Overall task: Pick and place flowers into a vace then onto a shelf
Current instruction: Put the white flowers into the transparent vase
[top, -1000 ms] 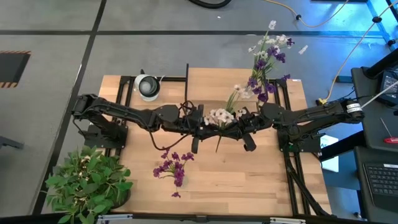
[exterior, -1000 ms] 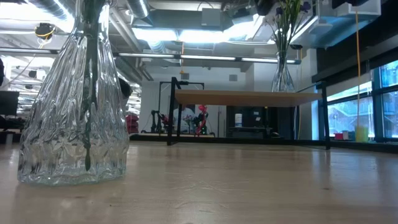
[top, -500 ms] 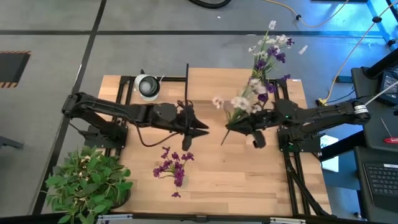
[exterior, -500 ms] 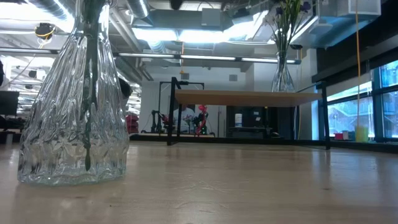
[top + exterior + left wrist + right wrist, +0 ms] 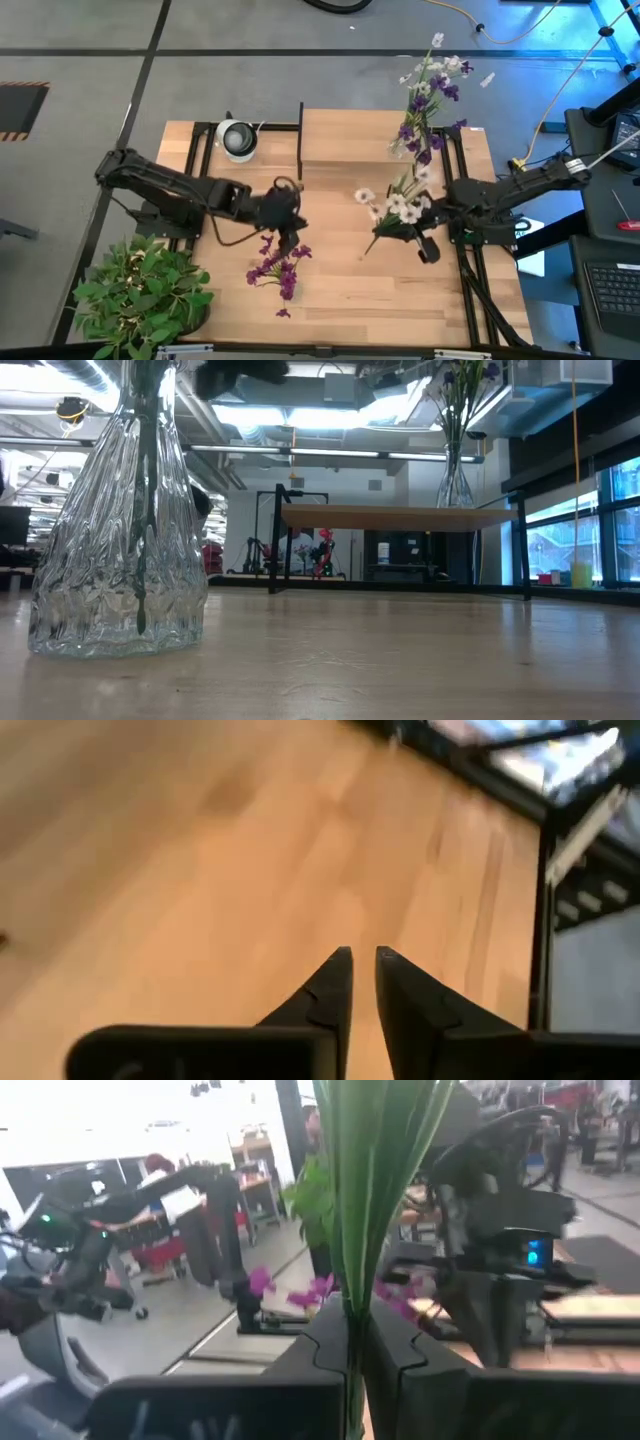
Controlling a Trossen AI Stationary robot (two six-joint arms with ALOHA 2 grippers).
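My right gripper [image 5: 402, 232] is over the table's right half, shut on a bunch of white flowers [image 5: 395, 205] with green stems. My left gripper [image 5: 285, 228] hangs over the middle-left of the table, fingers [image 5: 340, 970] shut on nothing, just beyond a purple flower sprig [image 5: 277, 268] that stands in a clear glass vase. The shelf [image 5: 345, 135] stands along the far edge, with a vase of purple and white flowers [image 5: 425, 95] at its right end. This glass vase [image 5: 237, 138] stands left of the middle, toward the near edge; it fills the left of the low view [image 5: 115, 540]. My right gripper pinches the bunch's green stems [image 5: 352, 1295] between its two fingers, coming level from the table's right. The short stem end [image 5: 366, 249] sticks out toward the near left, and the blossoms point toward the far edge. The bunch shows no contact with the table.
A bushy potted plant [image 5: 140, 295] sits at the near left corner. The shelf's black frame [image 5: 285, 550] and board [image 5: 400, 517] rise at the far side, with the flower vase [image 5: 455, 480] on top. Bare wood lies between the two grippers and along the near edge.
A second ago both grippers met at the table's middle on the white bunch. My left gripper let go and drew back toward the left and near edge, over the purple sprig. My right gripper carried the bunch toward the right and near edge.
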